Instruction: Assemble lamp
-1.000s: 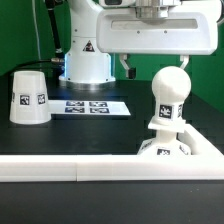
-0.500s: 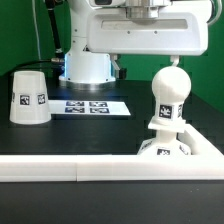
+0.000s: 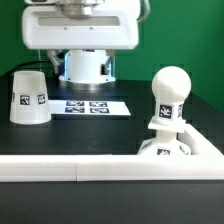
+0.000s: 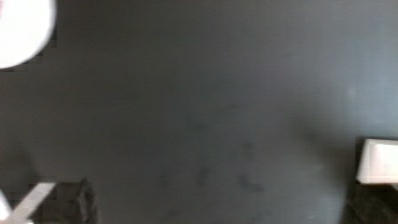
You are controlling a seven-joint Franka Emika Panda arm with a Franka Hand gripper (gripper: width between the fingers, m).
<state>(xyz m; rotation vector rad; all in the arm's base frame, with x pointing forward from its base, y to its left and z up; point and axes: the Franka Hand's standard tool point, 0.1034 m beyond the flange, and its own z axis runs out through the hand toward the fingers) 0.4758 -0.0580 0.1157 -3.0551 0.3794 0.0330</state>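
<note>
The white tapered shade [image 3: 28, 97] stands mouth down on the black table at the exterior view's left. The round bulb [image 3: 168, 92] stands upright by its neck on the square base [image 3: 165, 148] at the right. The arm's white hand [image 3: 80, 30] hangs high between them, above the marker board, touching no part. In the wrist view my gripper [image 4: 217, 205] is over bare black table with nothing between its jaws. Two dark fingers show at the frame edges, so the jaws stand wide apart.
The marker board [image 3: 90, 106] lies flat between shade and bulb. A long white rail [image 3: 70, 168] runs along the front, turning up beside the base. The robot's pedestal [image 3: 88, 66] stands behind. A white curved edge [image 4: 18, 30] and a white block [image 4: 379, 160] show in the wrist view.
The hand has moved from above the bulb toward the exterior view's left, empty. The bulb stays upright on the base; the shade has not moved.
</note>
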